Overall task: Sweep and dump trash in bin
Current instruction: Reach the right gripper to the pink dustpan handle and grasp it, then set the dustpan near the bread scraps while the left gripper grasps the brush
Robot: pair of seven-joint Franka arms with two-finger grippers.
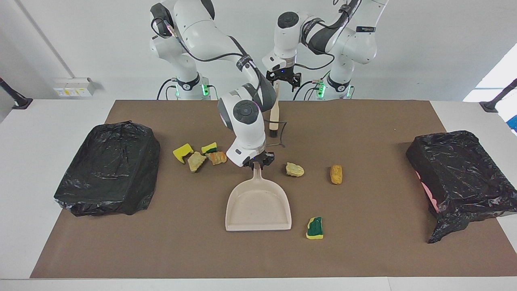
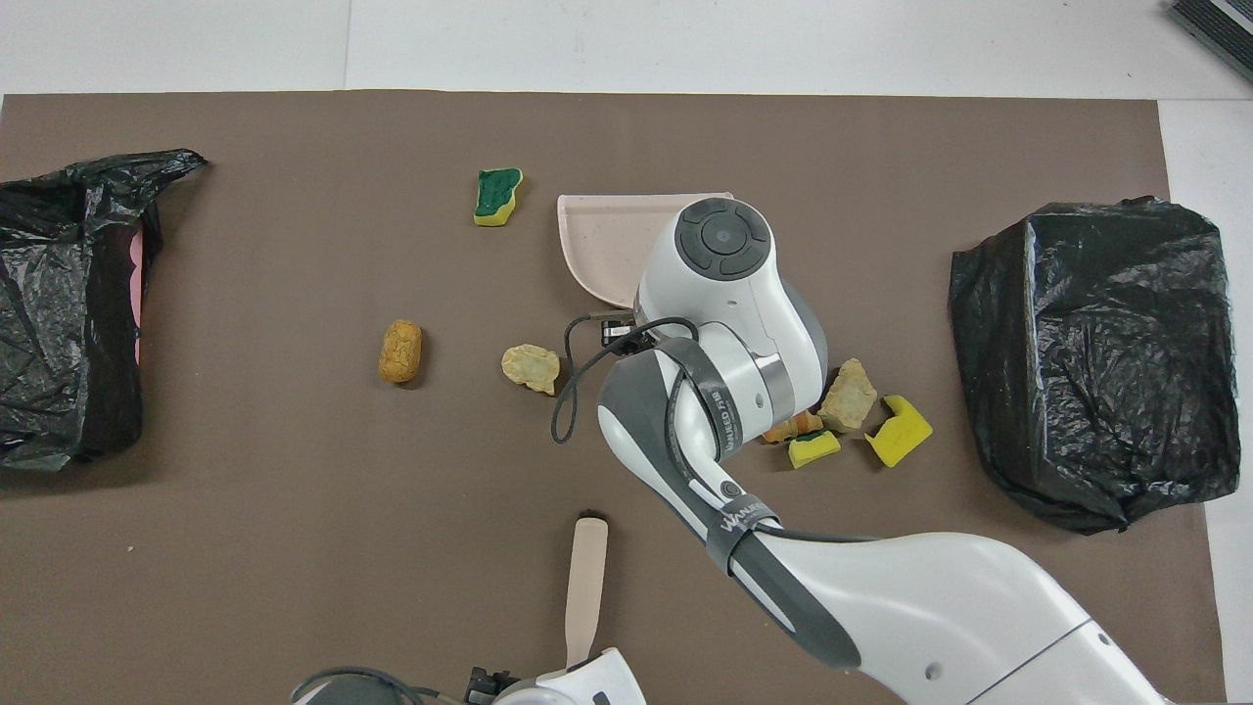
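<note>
The left end effector (image 1: 278, 82) is open above the brush (image 1: 274, 115) handle. Trash (image 1: 202, 154) — yellow-green sponge bits, tan chunks — lies scattered mid-surface (image 1: 161, 250). The right end effector (image 1: 258, 163) clamps the dustpan (image 1: 258, 208) handle, a grip hidden overhead by the arm.

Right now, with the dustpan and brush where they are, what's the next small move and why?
Probably lower the left tool, which is open above the brush handle. The right tool already grips the dustpan handle with the pan flat, and all the trash lies loose outside it.
</note>
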